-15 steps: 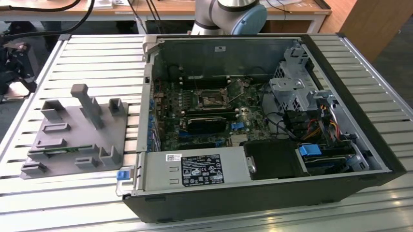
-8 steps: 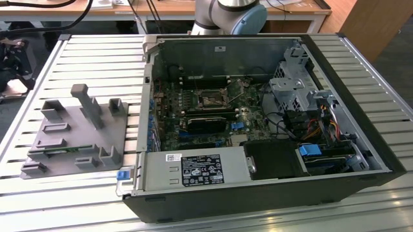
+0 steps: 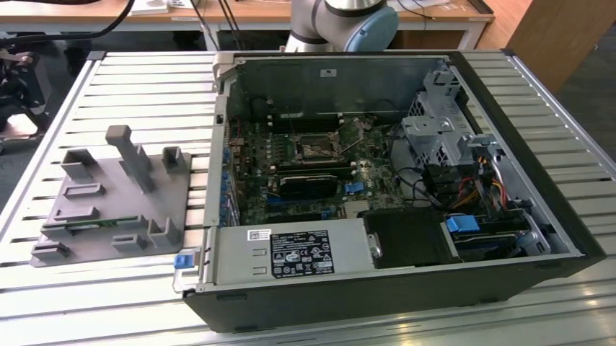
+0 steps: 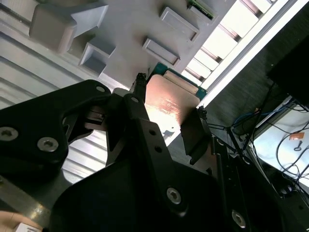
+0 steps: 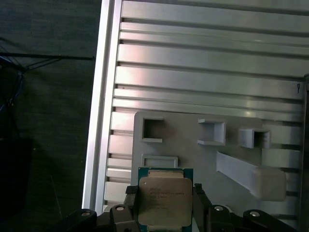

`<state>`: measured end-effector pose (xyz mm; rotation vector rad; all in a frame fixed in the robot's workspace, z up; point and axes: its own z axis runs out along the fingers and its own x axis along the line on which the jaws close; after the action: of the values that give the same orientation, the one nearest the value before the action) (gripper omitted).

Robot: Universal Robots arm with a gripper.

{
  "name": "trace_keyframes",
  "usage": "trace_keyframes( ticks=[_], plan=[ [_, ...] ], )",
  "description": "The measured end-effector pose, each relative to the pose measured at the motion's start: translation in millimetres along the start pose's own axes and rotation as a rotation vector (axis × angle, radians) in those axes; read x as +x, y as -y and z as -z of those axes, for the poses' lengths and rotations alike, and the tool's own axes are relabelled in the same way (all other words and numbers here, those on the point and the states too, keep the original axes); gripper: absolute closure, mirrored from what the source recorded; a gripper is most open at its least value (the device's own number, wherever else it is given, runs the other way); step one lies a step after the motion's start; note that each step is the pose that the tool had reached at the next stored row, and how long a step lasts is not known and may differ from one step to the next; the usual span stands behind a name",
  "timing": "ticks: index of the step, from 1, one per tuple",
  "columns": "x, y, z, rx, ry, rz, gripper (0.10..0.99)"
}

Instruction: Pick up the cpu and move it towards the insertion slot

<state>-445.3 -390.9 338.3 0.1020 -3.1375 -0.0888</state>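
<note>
The cpu (image 5: 164,200) is a flat square chip with a silvery top and a green rim. It sits between my gripper's (image 5: 165,198) two black fingers (image 5: 131,197), which press on opposite edges, high up and to the left of the grey plastic fixture (image 5: 183,140) in the exterior view. In the second wrist view the cpu (image 4: 171,104) shows the same way, clamped in the gripper (image 4: 169,113). The insertion slot (image 3: 316,149) is the dark square socket on the green board inside the open computer case, well to the exterior view's right of the fixture (image 3: 106,194).
The open computer case (image 3: 385,303) has high walls, a power supply (image 3: 288,254), a drive cage (image 3: 438,133) and cables. A green memory stick (image 3: 86,225) lies in the fixture. The slatted aluminium table (image 3: 144,79) ends at an edge (image 5: 99,121) close to the fixture.
</note>
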Motion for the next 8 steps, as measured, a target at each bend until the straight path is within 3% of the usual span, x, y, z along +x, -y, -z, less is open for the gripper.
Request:
trace_keyframes(
  ticks=[8],
  plan=[
    [-0.1, -2.0, 11.2, 0.0, 0.0001, 0.0, 0.549]
  ],
)
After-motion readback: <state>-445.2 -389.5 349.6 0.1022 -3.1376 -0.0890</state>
